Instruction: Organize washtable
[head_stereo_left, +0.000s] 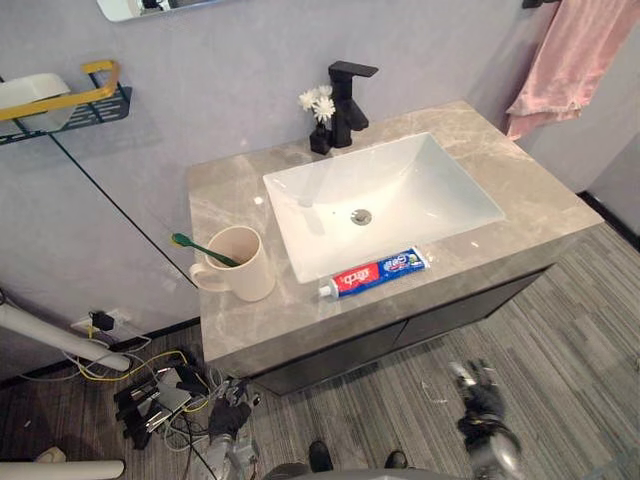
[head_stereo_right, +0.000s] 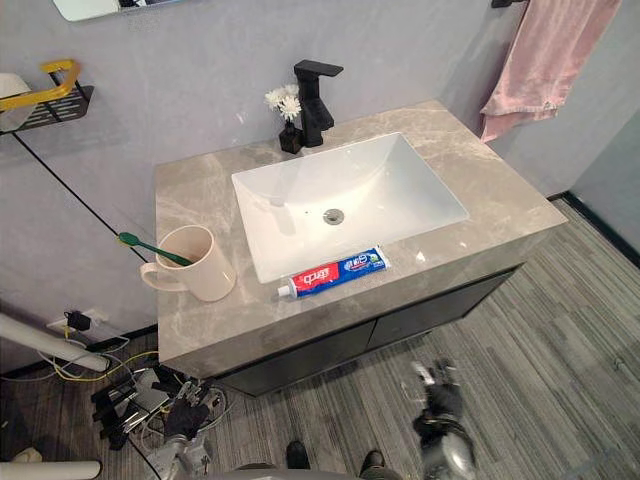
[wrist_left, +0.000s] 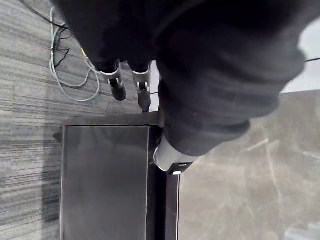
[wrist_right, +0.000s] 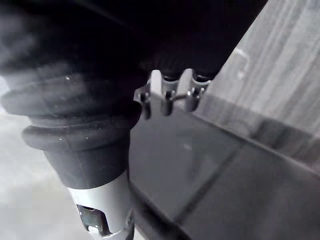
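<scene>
Desk (head_stereo_left: 520, 200), marble top, with a white sink (head_stereo_left: 400, 180) set in.
- Black faucet (head_stereo_left: 347, 100) behind the sink, a small vase of white flowers (head_stereo_left: 320, 108) just beside it.
- Beige mug (head_stereo_left: 245, 268) left of the sink, a green toothbrush (head_stereo_left: 205, 250) leaning inside.
- Toothpaste tube (head_stereo_left: 375, 273) lying flat along the sink's front edge.
- Pink towel (head_stereo_left: 570, 60) hanging on the right wall.
- Left hand (head_stereo_left: 228, 418) and right hand (head_stereo_left: 482, 405): low before the desk front, fingers relaxed, both empty.

Toothbrush (head_stereo_left: 205, 249) in mug (head_stereo_left: 243, 270) left of sink (head_stereo_left: 430, 190), toothpaste (head_stereo_left: 375, 272) before sink
</scene>
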